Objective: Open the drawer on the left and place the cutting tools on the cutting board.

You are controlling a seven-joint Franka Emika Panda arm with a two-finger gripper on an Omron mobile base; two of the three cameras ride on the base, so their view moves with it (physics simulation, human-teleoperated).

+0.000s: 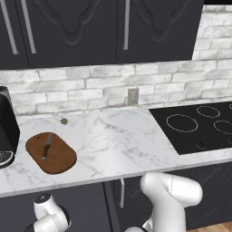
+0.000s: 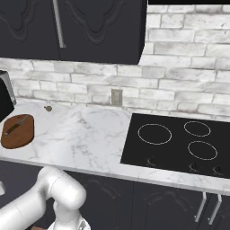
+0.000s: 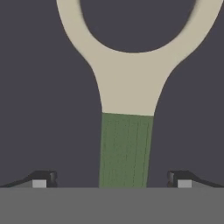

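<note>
While the cutting board (image 1: 50, 152) already carries the slim dark tool (image 1: 46, 149) at 9 o'clock on the counter (image 1: 118, 140) | peeler (image 3: 127, 109) is seen lying on a dark floor, handle toward 6 o'clock | gripper (image 3: 112, 180) is spread wide, holding nothing | handle should be centred between the fingertips (image 3: 41, 179) before closing.

Glossy white rounded arm (image 1: 170, 199), dark joints

No readable text anywhere that we can spot. No labels, brands or numbers on cooktop (image 1: 199, 127), just plain ring outlines. Cabinets (image 1: 90, 27), wall outlet (image 1: 132, 96), board (image 1: 50, 152), peeler (image 3: 127, 92): all blank too.
</note>
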